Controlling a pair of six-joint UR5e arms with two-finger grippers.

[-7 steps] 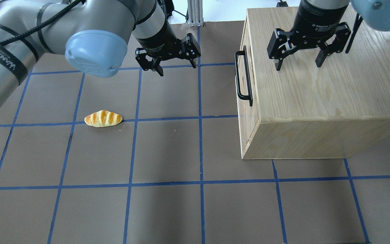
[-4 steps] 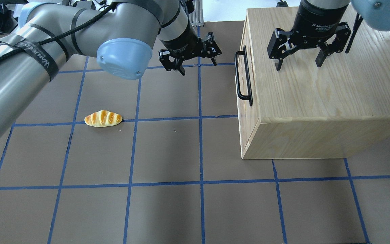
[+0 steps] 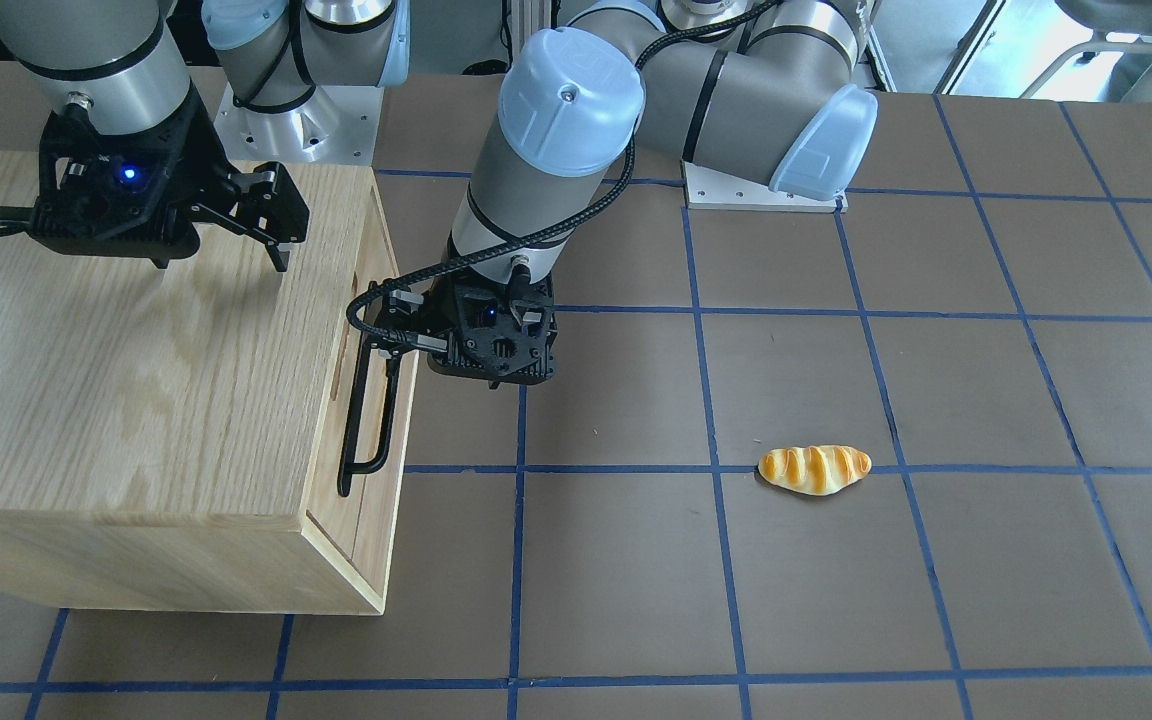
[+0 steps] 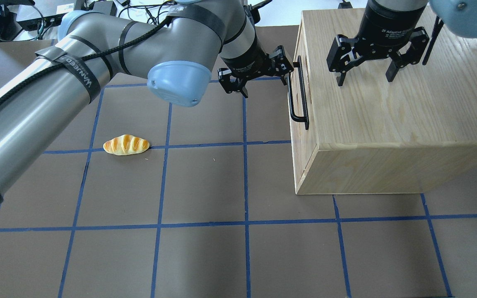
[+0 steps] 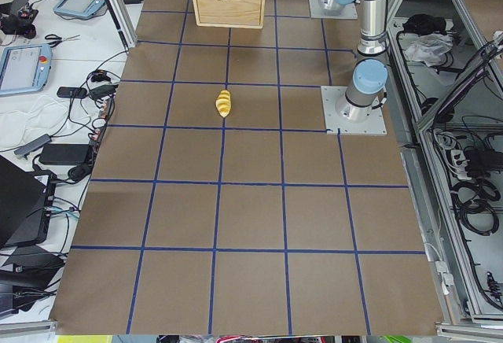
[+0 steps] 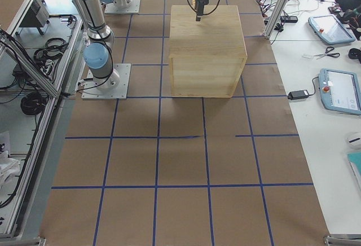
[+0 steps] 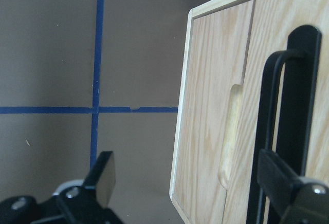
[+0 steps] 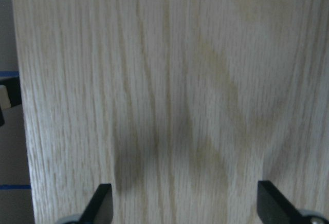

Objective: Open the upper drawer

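Note:
The upper drawer [image 7: 270, 34] is shut in the oak cabinet [image 4: 387, 103]. Its black bar handle [image 4: 298, 93] also shows in the front view [image 3: 371, 410] and the left wrist view [image 7: 295, 106]. My left gripper [image 4: 263, 85] is open and empty, right beside the handle's far end. In the left wrist view [image 7: 190, 183] the bar lines up behind one finger [image 7: 280, 180], not between the two. My right gripper [image 4: 362, 80] is open and empty, hovering just above the cabinet's top, as the right wrist view [image 8: 187, 206] shows.
A toy bread roll [image 4: 126, 145] lies on the brown table with its blue tape grid, well to the left of the cabinet. A lower drawer front with a notch [image 7: 231, 131] sits below the upper one.
My left arm has swung right across the table, bringing its open gripper up to the drawer handle. The right gripper, the cabinet and the bread roll have not moved.

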